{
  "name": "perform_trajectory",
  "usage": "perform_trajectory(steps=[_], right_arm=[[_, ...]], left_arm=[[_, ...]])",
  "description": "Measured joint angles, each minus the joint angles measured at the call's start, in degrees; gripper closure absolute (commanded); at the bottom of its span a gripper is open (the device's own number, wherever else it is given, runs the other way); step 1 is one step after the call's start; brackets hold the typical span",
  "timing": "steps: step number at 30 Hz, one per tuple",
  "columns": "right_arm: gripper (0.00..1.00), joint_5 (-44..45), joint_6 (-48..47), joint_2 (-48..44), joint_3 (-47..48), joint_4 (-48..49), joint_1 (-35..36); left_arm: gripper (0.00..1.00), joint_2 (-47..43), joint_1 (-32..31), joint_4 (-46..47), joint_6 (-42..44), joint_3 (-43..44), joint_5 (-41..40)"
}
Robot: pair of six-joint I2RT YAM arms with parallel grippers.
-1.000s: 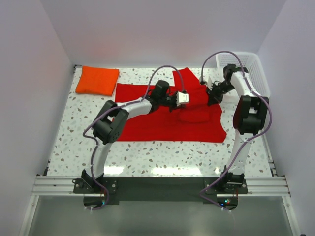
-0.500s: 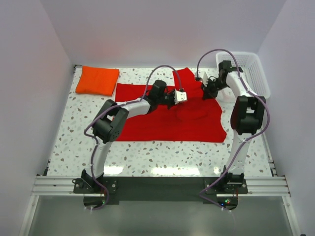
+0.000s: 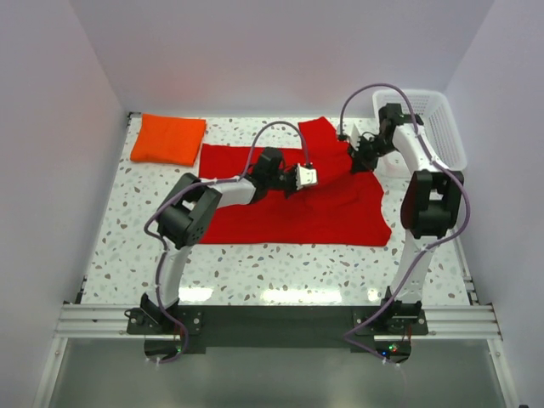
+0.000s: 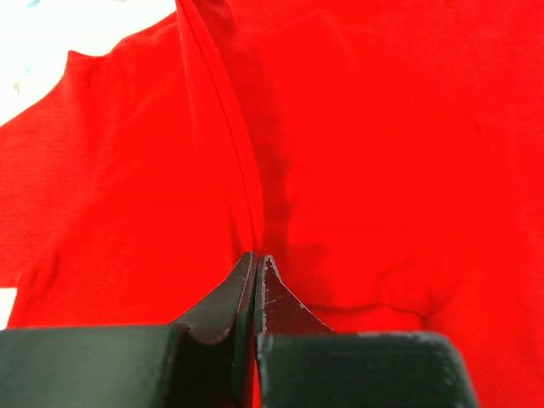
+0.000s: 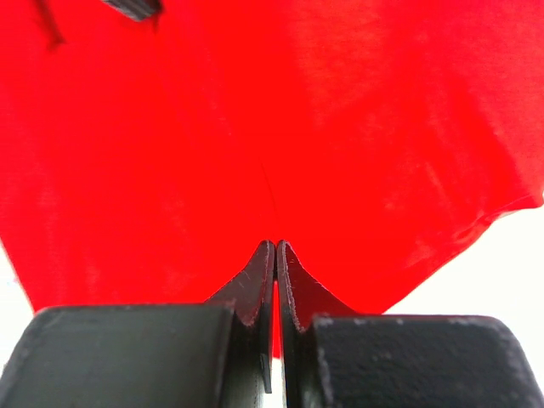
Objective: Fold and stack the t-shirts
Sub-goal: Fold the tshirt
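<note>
The left hand and right hand are each pinching shut on the red t-shirt, which is lying mid-bench with its far part partly hidden behind the arms. The orange t-shirt is sitting in the far-left corner.

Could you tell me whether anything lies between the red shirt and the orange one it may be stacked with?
Nothing visible does. Only bare table separates the red shirt from the orange shirt at the far left. The basket stands on the opposite side, at the far right.
</note>
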Motion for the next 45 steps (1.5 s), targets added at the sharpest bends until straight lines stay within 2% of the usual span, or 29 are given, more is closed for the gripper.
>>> perform_trajectory(steps=[3, 7, 17, 27, 35, 37, 38, 39, 40, 41, 43, 45], right_arm=[[1.0, 0.0, -0.7, -3.2, -2.6, -1.0, 0.2], [1.0, 0.0, -1.2, -6.3, -6.2, -1.3, 0.2], [1.0, 0.1, -2.5, -7.0, -9.4, -2.5, 0.2], [1.0, 1.4, -8.0, -10.6, -15.0, -7.7, 0.2], [1.0, 3.6, -11.5, -11.8, -18.6, -10.1, 0.2], [0.93, 4.0, -12.2, -12.0, -19.5, -11.0, 0.2], [0.87, 4.3, -12.7, -12.2, -20.1, -11.3, 0.2], [0.79, 4.5, -13.0, -12.3, -20.7, -11.8, 0.2], [0.59, 4.7, -13.5, -12.3, -21.2, -12.3, 0.2], [0.53, 5.1, -13.8, -12.3, -21.6, -12.8, 0.2], [0.45, 6.2, -14.8, -12.3, -22.2, -13.8, 0.2], [0.44, 6.6, -15.2, -12.3, -22.0, -14.6, 0.1]], left_arm=[[0.96, -1.5, 0.0, 1.0, 0.3, -2.4, 1.2], [1.0, -3.0, 0.0, 1.7, 0.6, -3.1, 2.1], [1.0, -4.9, 0.0, 1.8, 2.2, -5.9, 4.8], [1.0, -10.2, -0.9, -2.1, 4.6, -9.4, 10.1], [0.99, -11.1, -4.8, -5.9, 5.7, -11.9, 11.3], [0.97, -11.1, -5.5, -7.0, 6.2, -12.3, 11.3], [0.91, -11.1, -5.7, -7.6, 6.4, -12.3, 11.4], [0.86, -11.1, -5.7, -8.3, 7.0, -12.3, 11.5], [0.8, -11.1, -5.7, -8.9, 7.6, -12.3, 11.5], [0.72, -11.1, -5.6, -9.6, 7.9, -12.3, 11.5], [0.67, -11.1, -5.6, -11.2, 8.7, -12.3, 11.5], [0.64, -11.6, -5.3, -13.9, 8.9, -12.3, 11.5]])
